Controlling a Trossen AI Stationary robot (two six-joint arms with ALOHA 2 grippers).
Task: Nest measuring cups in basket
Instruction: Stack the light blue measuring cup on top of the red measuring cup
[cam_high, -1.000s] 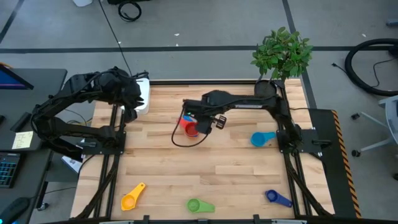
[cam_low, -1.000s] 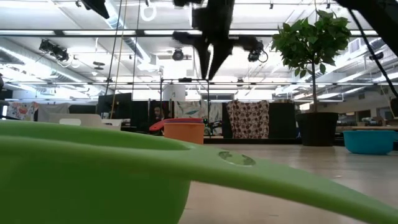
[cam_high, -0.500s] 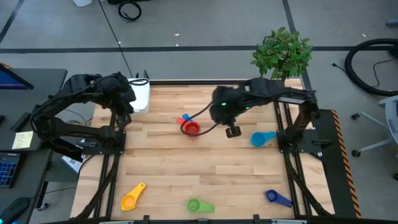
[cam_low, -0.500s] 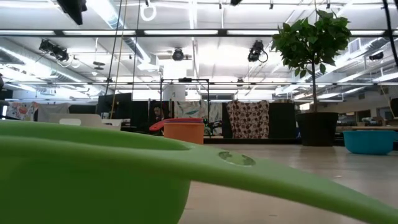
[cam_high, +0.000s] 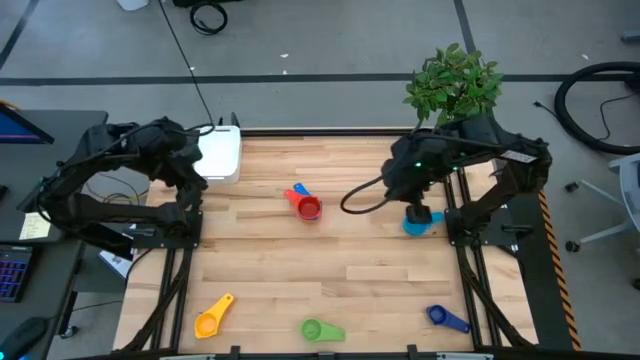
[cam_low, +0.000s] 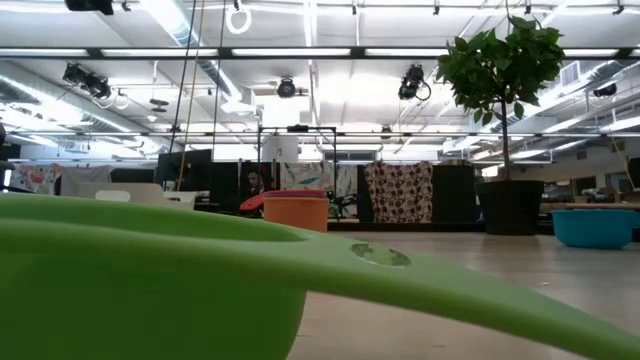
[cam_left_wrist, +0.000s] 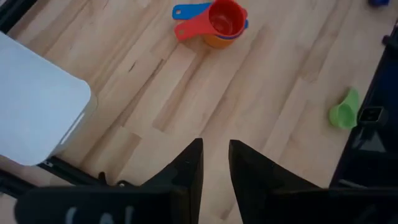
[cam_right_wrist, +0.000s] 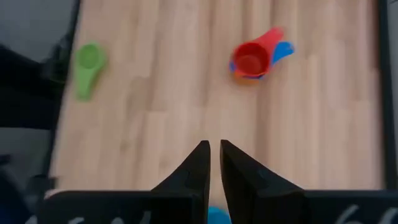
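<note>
Low view: green cup, nested cups, light blue cup.

Light blue cup under right pincer

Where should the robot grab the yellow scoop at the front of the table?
Probably by the rim of its round bowl, coming straight down from above. The yellow measuring cup lies open side up near the table's front left corner, its flat handle pointing toward the back right and lying low on the wood. The handle looks too thin to pinch easily, and nothing crowds the bowl.
</note>
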